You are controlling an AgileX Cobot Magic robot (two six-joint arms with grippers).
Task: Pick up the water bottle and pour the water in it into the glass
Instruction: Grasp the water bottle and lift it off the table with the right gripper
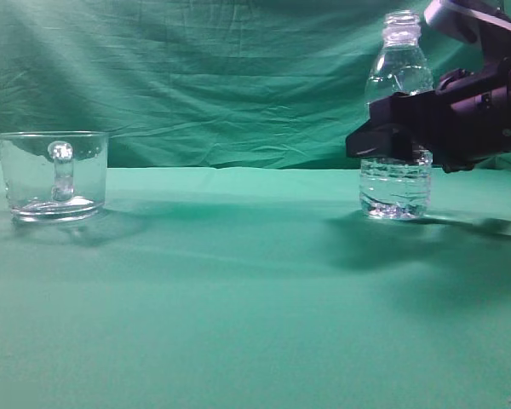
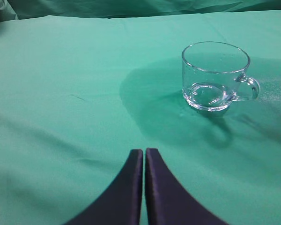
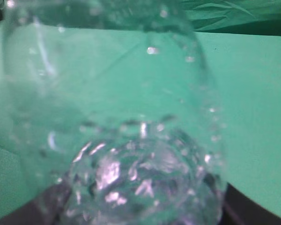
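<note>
The water bottle (image 1: 397, 81) stands upright on the green cloth at the right, uncapped. The water (image 1: 396, 186) fills its lower part. My right gripper (image 1: 385, 141) reaches in from the right around the bottle's middle. In the right wrist view the bottle (image 3: 126, 108) fills the frame and my right gripper (image 3: 140, 208) has a dark jaw against each side of it. The glass (image 1: 55, 170) stands empty at the far left, handle towards the camera. In the left wrist view the glass (image 2: 214, 75) lies ahead to the right of my left gripper (image 2: 144, 152), which is shut and empty.
A green cloth (image 1: 238, 298) covers the table and a green cloth backdrop (image 1: 196, 77) hangs behind it. Bare cloth lies between the glass and the bottle.
</note>
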